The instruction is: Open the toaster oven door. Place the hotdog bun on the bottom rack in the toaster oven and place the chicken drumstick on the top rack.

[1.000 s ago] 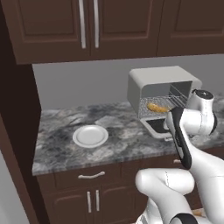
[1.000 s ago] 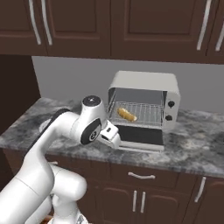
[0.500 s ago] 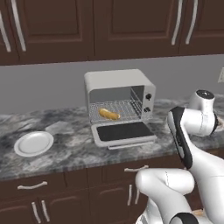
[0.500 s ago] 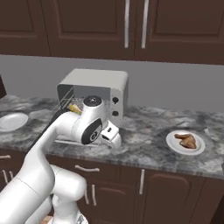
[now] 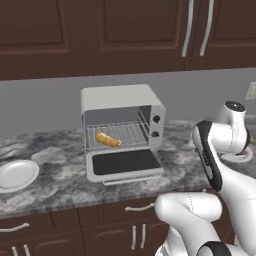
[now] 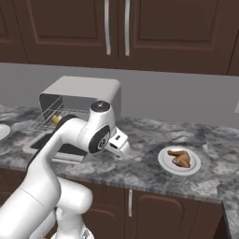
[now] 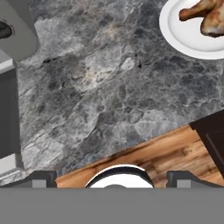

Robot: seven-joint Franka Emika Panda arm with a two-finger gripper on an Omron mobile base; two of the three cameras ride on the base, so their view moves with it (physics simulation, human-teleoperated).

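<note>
The toaster oven (image 5: 122, 107) stands on the counter with its door (image 5: 125, 164) folded down flat. A hotdog bun (image 5: 107, 140) lies on the wire rack inside, and its end shows in the right base view as well (image 6: 57, 120). The chicken drumstick (image 6: 180, 158) rests on a white plate (image 6: 164, 164) to the right of the oven; the hand view shows both at its top right (image 7: 206, 15). My gripper (image 6: 122, 148) hangs above the bare counter between oven and plate. Its fingertips (image 7: 43, 177) are open, far apart, with nothing between them.
An empty white plate (image 5: 15, 175) sits on the counter left of the oven. Dark wall cabinets (image 6: 116, 32) hang above the oven. The granite counter's front edge (image 7: 131, 148) runs under my hand, with wooden floor below it.
The base has driven right, so the whole scene slid left and the drumstick plate came into view. The gripper stays open and empty.
</note>
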